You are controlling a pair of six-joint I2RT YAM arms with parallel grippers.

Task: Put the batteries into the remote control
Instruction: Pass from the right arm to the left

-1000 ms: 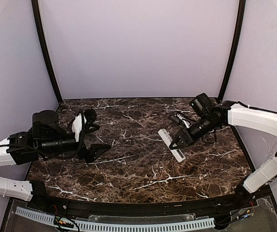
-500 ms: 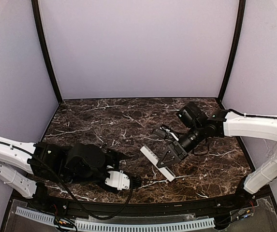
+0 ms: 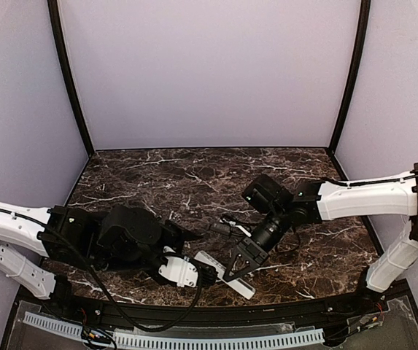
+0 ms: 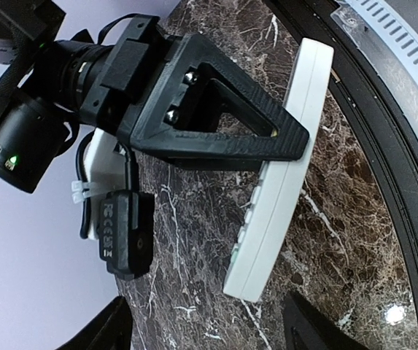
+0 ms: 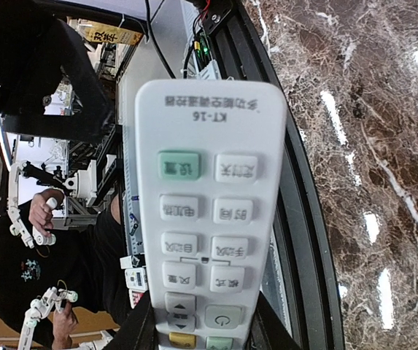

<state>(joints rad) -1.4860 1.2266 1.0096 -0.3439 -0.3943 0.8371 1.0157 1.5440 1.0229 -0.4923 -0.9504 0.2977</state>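
Note:
The remote control is a slim white bar with rows of buttons. My right gripper is shut on it and holds it above the table's front edge, near the middle. In the right wrist view the remote fills the centre, button face towards the camera, clamped near its lower end by the gripper. My left gripper is open and empty just left of the remote. In the left wrist view its gripper stands wide apart below the remote's end. No batteries show.
The black front rail and a white perforated strip run just below the remote. The dark marble tabletop reaches back to the lilac walls. The right arm's black wrist body hangs close beside the left gripper.
My left arm swung from the middle left to the front centre. My right gripper carried the remote from the middle right down to the front edge, next to the left gripper.

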